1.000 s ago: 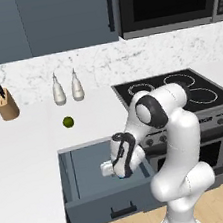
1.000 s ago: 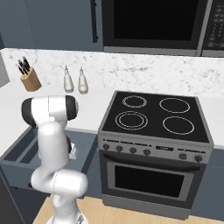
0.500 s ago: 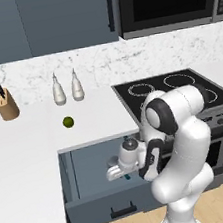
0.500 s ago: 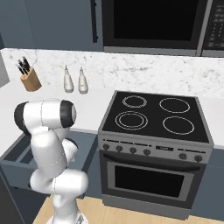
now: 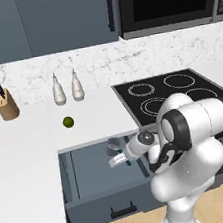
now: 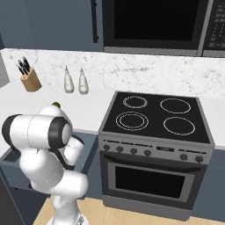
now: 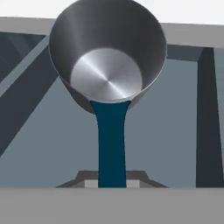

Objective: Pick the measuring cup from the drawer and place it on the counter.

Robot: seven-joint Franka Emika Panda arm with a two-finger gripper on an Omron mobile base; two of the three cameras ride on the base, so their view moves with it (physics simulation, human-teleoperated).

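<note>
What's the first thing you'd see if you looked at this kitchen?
The big white robot arm bending low over the open blue drawer. Its gripper is shut on the teal handle of a shiny measuring cup, well above the drawer's floor. Behind, a small green lime sits alone on the white counter.

Lime (image 5: 68, 121), two shakers (image 5: 59, 90), knife block (image 5: 6, 107), black stovetop (image 5: 169, 92)

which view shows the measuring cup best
The hand view: the measuring cup sits close up, its open bowl and blue handle plain, with the handle running down into the shut pincer. In the left base view the cup is small, above the open drawer. In the right base view the arm blocks it.
</note>
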